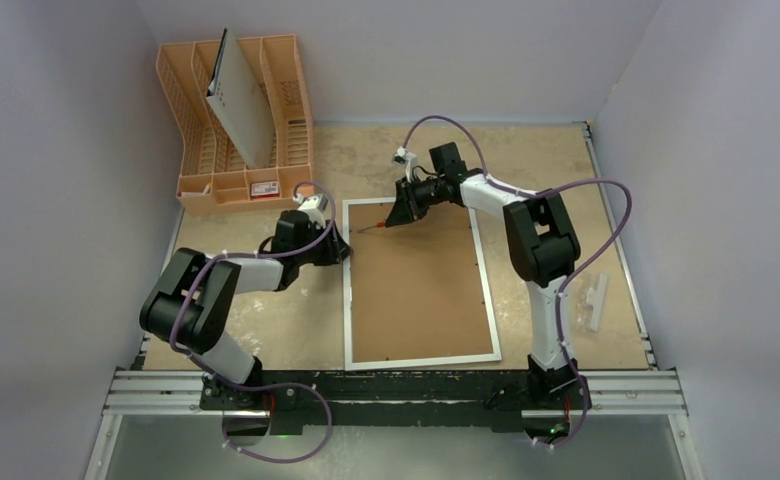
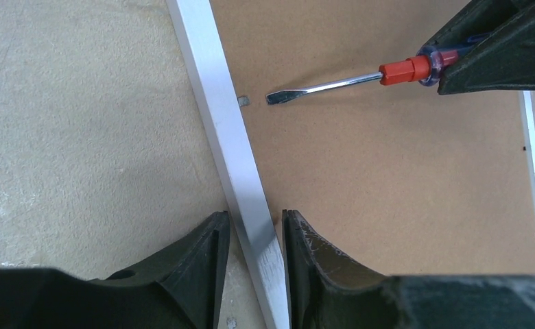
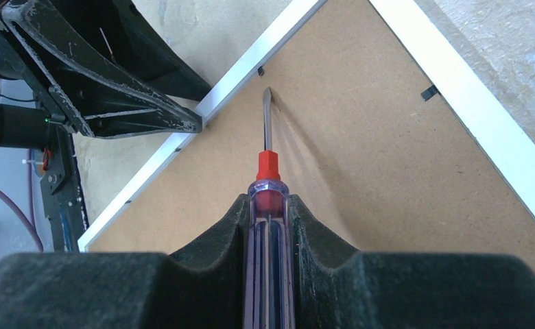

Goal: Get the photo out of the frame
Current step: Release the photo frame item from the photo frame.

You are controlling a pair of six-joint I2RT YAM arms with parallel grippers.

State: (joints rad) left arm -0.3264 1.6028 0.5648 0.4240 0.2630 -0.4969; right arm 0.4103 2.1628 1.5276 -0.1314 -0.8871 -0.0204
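Clamped on screwdriver [image 3: 267, 171] with right jaws; straddling white rim of frame [image 1: 418, 290] with left jaws, pinch unclear. Lying face-down on counter [image 1: 566, 180], photo hidden underneath; frame looks rigid: lift by edges.

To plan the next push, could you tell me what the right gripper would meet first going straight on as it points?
The screwdriver held by the right gripper leads: its tip looks aimed at the metal tab beside the white border of the frame, though its height above the backing is unclear.
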